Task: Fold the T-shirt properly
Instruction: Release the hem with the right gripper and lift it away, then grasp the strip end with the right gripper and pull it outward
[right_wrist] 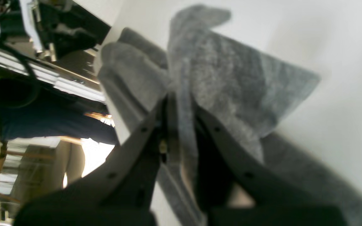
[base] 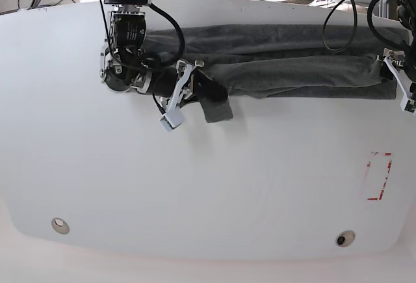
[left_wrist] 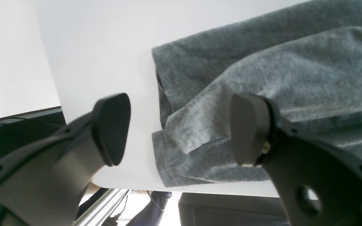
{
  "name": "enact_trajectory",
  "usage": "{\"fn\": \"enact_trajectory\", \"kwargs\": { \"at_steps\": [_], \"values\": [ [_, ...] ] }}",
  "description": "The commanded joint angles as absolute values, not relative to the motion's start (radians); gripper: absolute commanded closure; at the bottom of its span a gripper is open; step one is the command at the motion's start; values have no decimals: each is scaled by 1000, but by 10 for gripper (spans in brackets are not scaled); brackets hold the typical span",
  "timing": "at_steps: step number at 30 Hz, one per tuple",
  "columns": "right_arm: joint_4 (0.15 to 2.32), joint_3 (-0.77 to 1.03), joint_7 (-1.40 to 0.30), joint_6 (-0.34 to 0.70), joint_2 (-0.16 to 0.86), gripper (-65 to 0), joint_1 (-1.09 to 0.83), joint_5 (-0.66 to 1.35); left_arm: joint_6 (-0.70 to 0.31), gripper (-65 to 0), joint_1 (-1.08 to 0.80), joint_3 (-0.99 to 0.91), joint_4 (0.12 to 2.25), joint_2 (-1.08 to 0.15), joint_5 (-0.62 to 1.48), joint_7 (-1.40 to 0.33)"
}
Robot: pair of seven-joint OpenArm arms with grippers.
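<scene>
- The T-shirt (base: 286, 58) is lying as a long narrow band along the far edge of the white table (base: 214, 192), its long axis running side to side in the base view.
- The right gripper (right_wrist: 181, 103) is pinching a bunched-up end of the fabric, jaws closed tight on it, holding it well off the table.
- The left gripper (left_wrist: 178, 128) is sitting with jaws wide apart and nothing between them; the folded corner of the shirt's other end is lying right between and below its fingers.
- So each arm is sitting at its own end, and I'd guess the next fold is hinging on bringing those ends together along that long axis.
</scene>
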State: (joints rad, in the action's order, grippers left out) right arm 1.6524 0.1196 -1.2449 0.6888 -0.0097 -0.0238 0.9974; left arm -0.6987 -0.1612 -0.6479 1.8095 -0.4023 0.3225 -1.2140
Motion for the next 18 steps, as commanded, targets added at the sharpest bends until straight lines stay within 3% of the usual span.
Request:
{"fn": "enact_trajectory", "kwargs": {
  "at_steps": [1, 6, 8, 11, 15, 18],
  "values": [
    [1695, 97, -1228, 698, 21, 0, -53, 1041, -698, -446, -154, -654, 1824, -424, 323, -1201],
    [1715, 67, -1228, 698, 64, -8, -111, 1041, -698, -446, -159, -654, 1824, -423, 323, -1201],
    [1718, 54, -1228, 698, 79, -41, -130, 1041, -698, -446, -160, -654, 1824, -421, 323, -1201],
    [1721, 28, -1228, 698, 108, -160, -153, 1046, -698, -446, -160, -654, 1824, -421, 323, -1201],
    [1721, 7, -1228, 698, 140, -401, -179, 1082, -698, -446, -160, -644, 1824, -421, 323, -1201],
    [1724, 7, -1228, 698, 163, -533, -196, 1121, -698, -446, -160, -631, 1824, -421, 323, -1201]
  ]
}}
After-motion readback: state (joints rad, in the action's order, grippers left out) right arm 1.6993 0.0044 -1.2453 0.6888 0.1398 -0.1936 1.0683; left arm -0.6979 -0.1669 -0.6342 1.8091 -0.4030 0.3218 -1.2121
